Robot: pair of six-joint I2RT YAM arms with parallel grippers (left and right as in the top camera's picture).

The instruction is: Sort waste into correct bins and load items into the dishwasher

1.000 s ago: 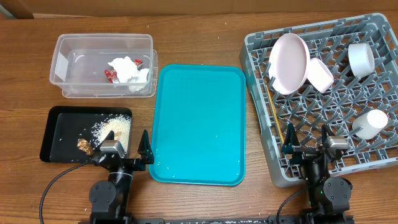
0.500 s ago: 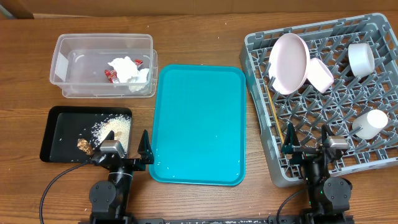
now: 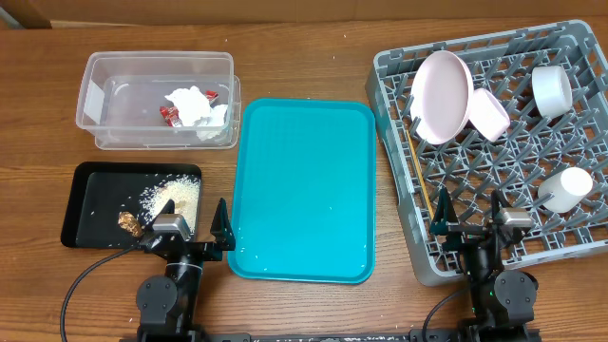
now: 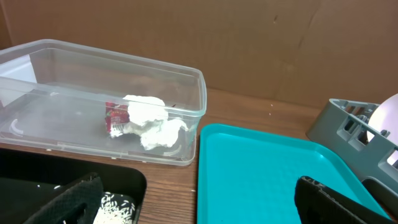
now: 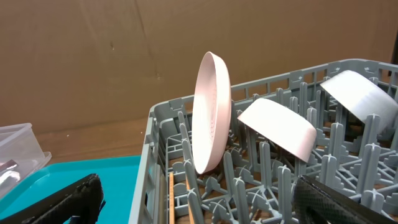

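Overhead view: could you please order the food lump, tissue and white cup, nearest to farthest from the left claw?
1. Food lump, in the black tray, beside the left claw.
2. Tissue, in the clear tub, behind.
3. White cup, in the rack, far right.

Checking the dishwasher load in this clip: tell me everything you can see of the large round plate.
The plate is round, pinkish-white, smooth and plain, with a shallow raised rim. Whether it is plastic or ceramic cannot be told. No residue shows on it. It stands on edge, nearly upright, slotted among the pegs near the far left corner of the grey rack. A small bowl leans close on its right, but contact cannot be confirmed. The chopsticks lie in the rack below it.
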